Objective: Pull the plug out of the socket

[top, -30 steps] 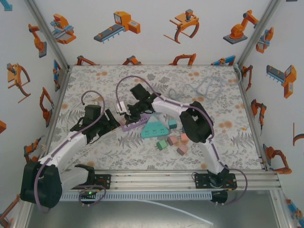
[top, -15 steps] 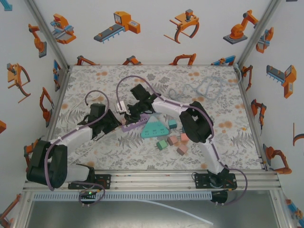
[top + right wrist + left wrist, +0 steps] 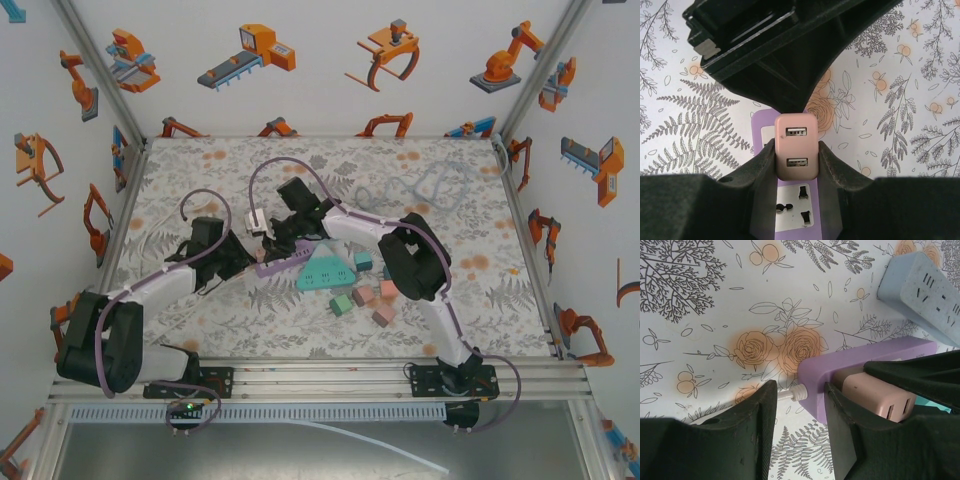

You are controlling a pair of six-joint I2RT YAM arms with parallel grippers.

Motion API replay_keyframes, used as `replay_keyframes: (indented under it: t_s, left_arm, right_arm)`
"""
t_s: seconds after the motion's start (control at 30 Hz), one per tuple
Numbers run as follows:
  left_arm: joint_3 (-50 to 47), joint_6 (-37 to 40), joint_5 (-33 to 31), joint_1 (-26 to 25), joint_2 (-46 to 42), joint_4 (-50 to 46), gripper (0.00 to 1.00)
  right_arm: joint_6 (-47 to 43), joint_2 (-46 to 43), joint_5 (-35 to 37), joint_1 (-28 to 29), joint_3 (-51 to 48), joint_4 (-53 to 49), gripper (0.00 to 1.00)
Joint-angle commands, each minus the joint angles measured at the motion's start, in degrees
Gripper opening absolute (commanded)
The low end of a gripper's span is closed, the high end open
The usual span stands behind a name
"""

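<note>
**Plug seated in the socket, both grippers at the same end**

Quick rundown of how it looked. The pink plug (image 3: 796, 142) was standing upright in the purple socket (image 3: 290, 262), right at the socket's left end, roughly in the middle of the floral worktop (image 3: 200, 165).

The right gripper (image 3: 797, 156) was pinching the plug, with one finger pressed against each long side. The plug's two USB ports faced straight up at the wrist camera between the fingers. Just below the plug in that view you could see the socket's white face with its pin holes.

The left gripper (image 3: 799, 390) was down at that same end of the socket. Its fingers were a little apart, straddling the end where a short cable stub (image 3: 791, 393) comes out. One finger overlapped the socket's side right next to the plug. The other finger had a sliver of worktop showing between it and the socket's end, so it didn't look clamped on anything.

From above, the two grippers were basically nose to nose over that end, with the left arm reaching in from the left and the right arm from the right.

A pale blue strip (image 3: 920, 285) lay just beside the socket, with a gap between them in the left wrist view. A few small blocks (image 3: 365, 295) sat near it, over toward the right arm.
</note>
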Motion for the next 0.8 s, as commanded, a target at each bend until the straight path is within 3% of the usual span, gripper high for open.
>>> replay_keyframes:
  t_s: [0.0, 0.13, 0.3, 0.77]
  left_arm:
    - [-3.4, 0.8, -0.5, -0.9, 0.9, -6.5, 0.43]
    - [-3.7, 0.8, -0.8, -0.9, 0.6, -6.3, 0.42]
    - [-3.2, 1.1, -0.8, -0.9, 1.3, -6.2, 0.42]
    - [-3.5, 0.6, -0.4, -1.0, 1.1, -6.5, 0.41]
  right_arm:
    - [3.4, -2.8, -3.8, 0.8, 0.6, 5.6, 0.1]
    - [2.0, -3.2, -3.0, 0.8, 1.0, 4.0, 0.07]
    - [-7.1, -3.3, 2.2, 2.2, 4.3, -6.9, 0.06]
    - [-3.2, -3.1, -0.7, 2.3, 5.8, -6.6, 0.04]
